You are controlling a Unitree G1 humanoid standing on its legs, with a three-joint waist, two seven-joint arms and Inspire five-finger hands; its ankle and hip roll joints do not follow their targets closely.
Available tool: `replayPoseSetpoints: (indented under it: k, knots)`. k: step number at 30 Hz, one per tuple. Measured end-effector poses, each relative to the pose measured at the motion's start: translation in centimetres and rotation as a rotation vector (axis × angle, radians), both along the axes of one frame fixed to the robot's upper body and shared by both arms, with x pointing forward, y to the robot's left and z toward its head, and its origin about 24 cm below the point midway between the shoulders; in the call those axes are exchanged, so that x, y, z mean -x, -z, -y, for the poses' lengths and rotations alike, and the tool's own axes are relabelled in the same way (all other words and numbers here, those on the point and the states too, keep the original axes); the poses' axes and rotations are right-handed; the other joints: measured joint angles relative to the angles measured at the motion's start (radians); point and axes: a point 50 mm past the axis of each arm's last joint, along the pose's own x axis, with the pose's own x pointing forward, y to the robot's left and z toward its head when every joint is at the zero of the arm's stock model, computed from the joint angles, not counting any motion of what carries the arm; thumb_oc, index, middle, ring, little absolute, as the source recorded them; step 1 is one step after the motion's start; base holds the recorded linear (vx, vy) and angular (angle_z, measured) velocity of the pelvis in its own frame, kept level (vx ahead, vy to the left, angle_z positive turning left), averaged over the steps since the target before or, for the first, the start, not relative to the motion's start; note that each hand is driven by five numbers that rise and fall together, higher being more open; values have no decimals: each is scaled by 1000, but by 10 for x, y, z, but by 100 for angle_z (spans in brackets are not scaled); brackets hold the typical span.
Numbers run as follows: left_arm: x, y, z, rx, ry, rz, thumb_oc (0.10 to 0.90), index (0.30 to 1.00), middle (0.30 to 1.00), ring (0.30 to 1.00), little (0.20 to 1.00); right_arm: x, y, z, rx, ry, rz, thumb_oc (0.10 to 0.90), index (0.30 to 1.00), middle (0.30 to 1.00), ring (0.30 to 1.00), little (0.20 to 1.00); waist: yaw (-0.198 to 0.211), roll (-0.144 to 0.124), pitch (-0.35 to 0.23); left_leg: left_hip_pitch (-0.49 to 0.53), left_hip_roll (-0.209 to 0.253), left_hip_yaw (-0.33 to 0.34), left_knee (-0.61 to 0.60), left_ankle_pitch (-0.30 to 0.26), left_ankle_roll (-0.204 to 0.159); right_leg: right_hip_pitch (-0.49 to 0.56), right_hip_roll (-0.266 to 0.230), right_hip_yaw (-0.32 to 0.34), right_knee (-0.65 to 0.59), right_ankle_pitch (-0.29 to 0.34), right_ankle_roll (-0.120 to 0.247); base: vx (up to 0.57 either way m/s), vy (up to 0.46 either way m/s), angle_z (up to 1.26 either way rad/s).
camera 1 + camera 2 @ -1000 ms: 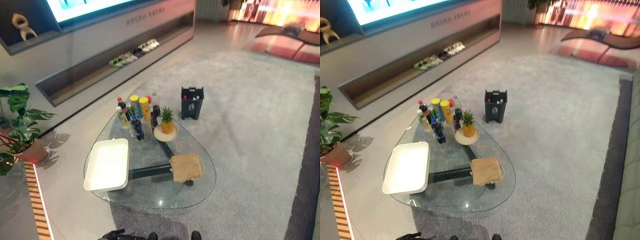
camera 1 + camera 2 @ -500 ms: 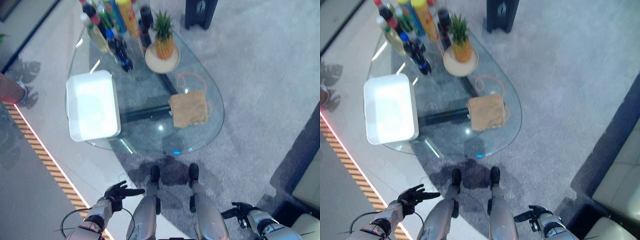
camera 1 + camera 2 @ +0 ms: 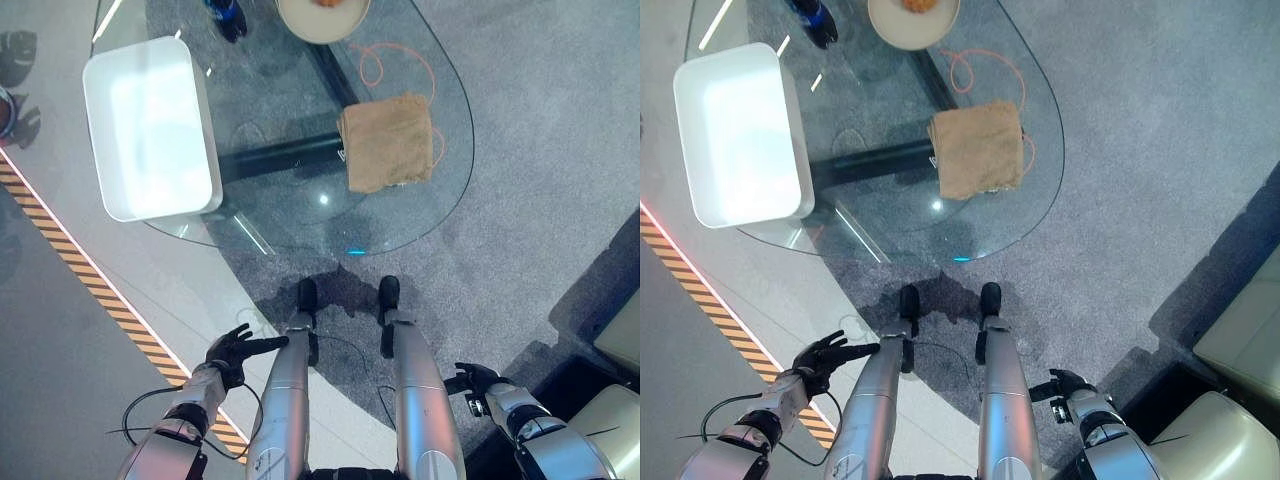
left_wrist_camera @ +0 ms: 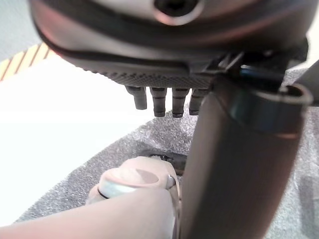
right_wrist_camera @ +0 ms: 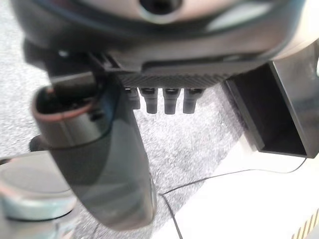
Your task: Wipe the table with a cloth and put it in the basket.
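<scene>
A tan cloth [image 3: 388, 140] lies flat on the right part of the round glass table [image 3: 300, 215], near its front edge. To its left on the same table stands a white rectangular basket [image 3: 150, 125] with nothing in it. My left hand [image 3: 235, 348] hangs low over the floor, well short of the table, fingers spread and open, holding nothing. My right hand [image 3: 470, 380] hangs low on the other side, open too, with its straight fingers [image 5: 169, 99] over the grey carpet. Both hands are far from the cloth.
A cream plate [image 3: 320, 15] and a dark bottle [image 3: 225, 15] stand at the table's far side, with an orange cord loop [image 3: 395, 65] beside the cloth. A striped strip [image 3: 100, 290] runs along the floor at left. A pale seat [image 3: 610, 420] stands at lower right.
The whole picture has shifted as the camera tilted down, so the table sits higher in view and the far bottles have left it. The cloth and basket lie as before.
</scene>
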Motion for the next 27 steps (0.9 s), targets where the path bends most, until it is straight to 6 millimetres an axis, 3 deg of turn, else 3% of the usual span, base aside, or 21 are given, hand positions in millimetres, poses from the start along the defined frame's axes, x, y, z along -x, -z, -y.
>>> replayPoseSetpoints:
  k: [7,18,22,24,27]
  knots:
    - [-12,-10,2,22,-9,61,800,900,900,900,900,-6,-5,0,55,-14,50,800,900,900,900,900,9,-6,3,-80,14,-8,24,0,0,-77,14,-5,11,0,0,41,-31,-6]
    - [-18,-17,1,85,-48,116,800,900,900,900,900,-47,-40,-2,168,-13,328,800,900,900,900,900,12,-17,9,-142,3,-27,34,0,0,-130,16,-4,7,0,1,33,-32,1]
    - [-18,-20,-5,83,-57,131,800,900,900,900,900,-71,-73,4,222,-19,517,800,900,900,900,900,15,-18,9,-166,9,-44,31,-1,1,-151,28,-10,15,-8,24,38,-57,1]
    - [-22,-27,-9,71,-53,157,800,900,900,900,900,-80,-91,11,252,-9,592,800,900,900,900,900,12,-25,12,-177,-11,-47,37,1,-1,-167,6,-6,30,-18,24,18,-38,24]
    - [-19,-25,-13,73,-64,149,800,900,900,900,900,-101,-134,22,306,-19,743,800,900,900,900,900,29,-27,12,-204,-3,-61,88,-19,26,-178,11,-25,50,-15,31,18,-39,-19]
